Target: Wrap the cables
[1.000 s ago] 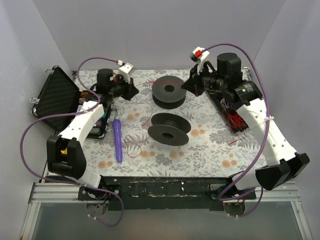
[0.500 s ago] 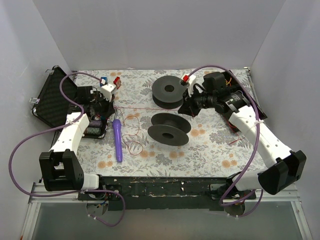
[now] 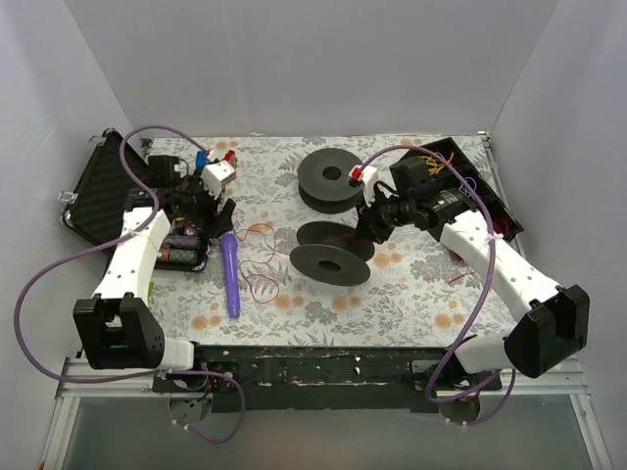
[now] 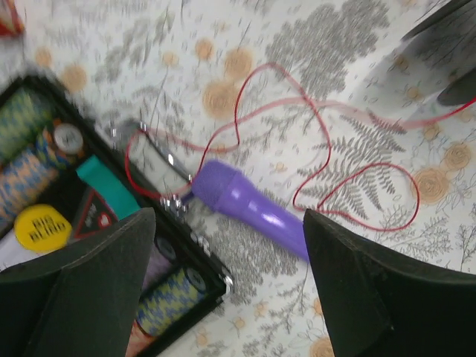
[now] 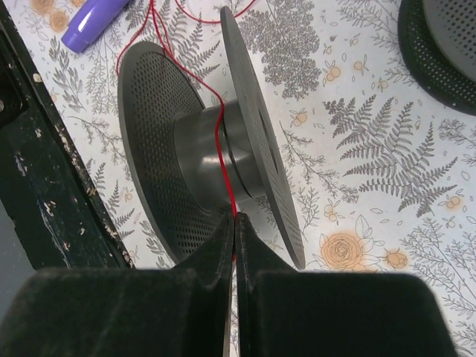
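Note:
The red cable (image 4: 321,152) lies in loose loops on the flowered cloth beside a purple pen (image 4: 256,210); the same loops (image 3: 257,257) show from above. My left gripper (image 4: 227,216) hovers open over the pen's end with nothing between its fingers, and it (image 3: 221,211) sits left of the spools in the top view. The cable (image 5: 220,145) runs up over the hub of the near dark spool (image 5: 195,149), which stands on its rim. My right gripper (image 5: 234,220) is shut on the cable just below that hub, and it (image 3: 371,229) sits at the spool's (image 3: 331,253) right side.
A second dark spool (image 3: 331,179) lies flat behind the first. A black box (image 3: 182,246) of coloured cylinders sits under the left arm. An open black case (image 3: 102,192) stands at the far left, and a black tray (image 3: 477,184) with red wires lies behind the right arm.
The left gripper has opened and let the cable go; the taut line across the table has gone slack. The right gripper has carried its end down to the near spool's hub.

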`<action>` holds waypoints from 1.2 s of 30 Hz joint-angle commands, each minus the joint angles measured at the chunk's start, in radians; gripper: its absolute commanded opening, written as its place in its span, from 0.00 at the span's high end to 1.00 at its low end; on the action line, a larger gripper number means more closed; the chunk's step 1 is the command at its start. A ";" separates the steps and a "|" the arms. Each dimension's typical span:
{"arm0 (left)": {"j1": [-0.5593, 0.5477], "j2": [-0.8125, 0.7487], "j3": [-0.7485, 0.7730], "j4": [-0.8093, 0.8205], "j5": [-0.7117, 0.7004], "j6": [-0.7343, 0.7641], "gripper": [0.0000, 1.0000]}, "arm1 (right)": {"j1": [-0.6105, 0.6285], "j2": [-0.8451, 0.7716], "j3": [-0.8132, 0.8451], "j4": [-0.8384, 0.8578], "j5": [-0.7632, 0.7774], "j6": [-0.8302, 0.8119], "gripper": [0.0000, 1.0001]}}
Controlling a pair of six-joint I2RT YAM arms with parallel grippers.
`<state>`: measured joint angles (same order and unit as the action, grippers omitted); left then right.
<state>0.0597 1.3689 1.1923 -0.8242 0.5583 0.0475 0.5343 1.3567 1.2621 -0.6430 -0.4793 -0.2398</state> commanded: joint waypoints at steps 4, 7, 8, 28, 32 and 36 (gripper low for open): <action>-0.313 0.053 0.199 0.169 0.082 -0.164 0.09 | 0.009 0.021 -0.081 0.130 0.018 0.034 0.99; -0.398 0.137 0.280 0.262 0.155 -0.250 0.06 | 0.009 0.004 -0.122 0.219 0.008 0.063 0.99; -0.441 0.165 0.300 0.282 0.141 -0.251 0.05 | 0.009 -0.002 -0.138 0.245 0.002 0.071 0.99; -0.644 0.288 0.250 0.274 0.138 -0.166 0.21 | -0.033 0.030 -0.230 0.528 -0.128 0.171 0.99; -0.650 0.277 0.224 0.280 0.115 -0.193 0.20 | -0.031 0.050 -0.230 0.548 -0.145 0.203 0.99; -0.663 0.272 0.188 0.322 0.048 -0.230 0.23 | -0.033 0.056 -0.239 0.566 -0.145 0.217 0.99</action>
<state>-0.5900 1.7054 1.4086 -0.5438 0.6773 -0.1501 0.5041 1.4059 1.0042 -0.1436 -0.5964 -0.0536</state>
